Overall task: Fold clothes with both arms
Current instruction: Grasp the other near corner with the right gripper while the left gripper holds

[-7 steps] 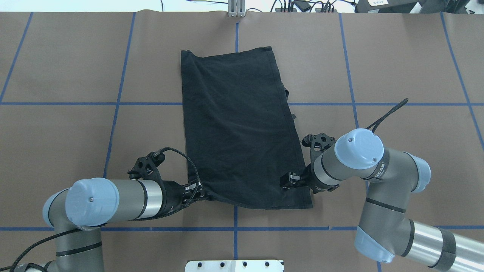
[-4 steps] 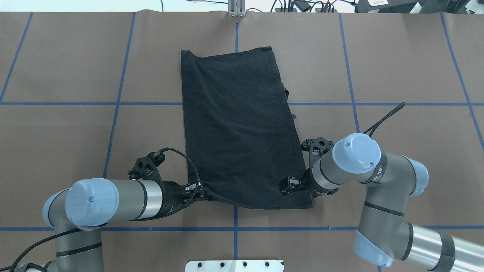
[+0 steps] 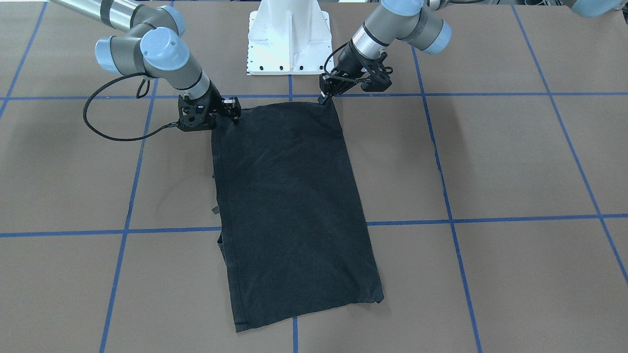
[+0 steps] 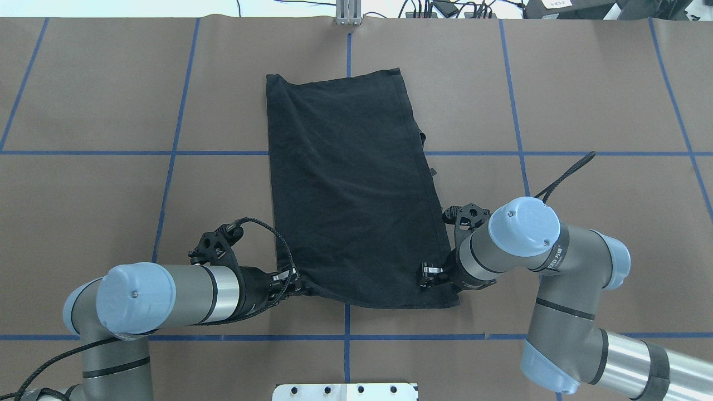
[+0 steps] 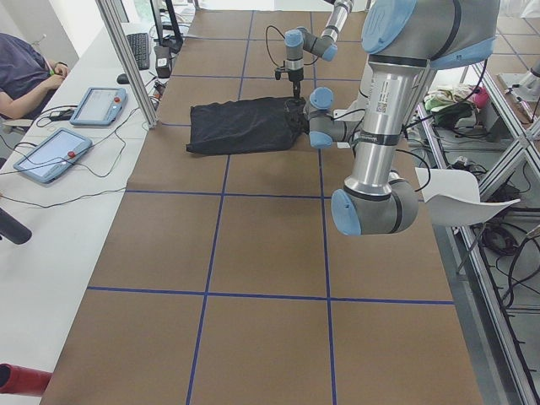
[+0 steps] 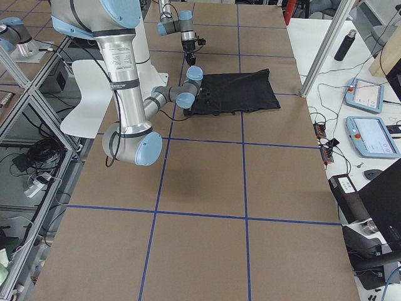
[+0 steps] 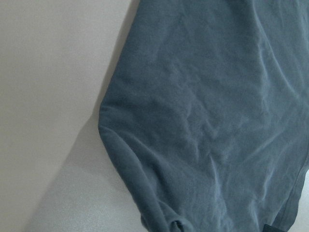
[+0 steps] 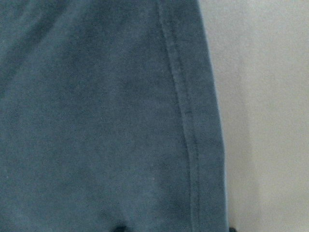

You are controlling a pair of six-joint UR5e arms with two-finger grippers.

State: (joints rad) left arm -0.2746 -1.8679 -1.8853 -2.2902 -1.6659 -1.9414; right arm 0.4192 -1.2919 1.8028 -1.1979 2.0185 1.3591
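Note:
The black T-shirt (image 4: 351,195) lies folded into a long rectangle, plain side up, with no print showing; it also shows in the front view (image 3: 289,211). My left gripper (image 4: 296,285) is at its near left corner, shut on the cloth, which is drawn to a point at the fingers in the front view (image 3: 325,98). My right gripper (image 4: 430,274) sits low on the near right corner by the hem (image 8: 190,125). Two dark fingertips (image 8: 118,228) stand apart at the bottom of the right wrist view, so it looks open.
The white pedestal (image 3: 288,34) stands just behind the shirt's near edge. Brown paper with blue tape lines covers the table (image 4: 585,83). An operator (image 5: 21,76) and tablets (image 5: 97,105) are on the side bench beyond the far edge.
My right arm has dropped nearer and its gripper has pulled back slightly toward the shirt's right edge. The left arm and the shirt have not moved.

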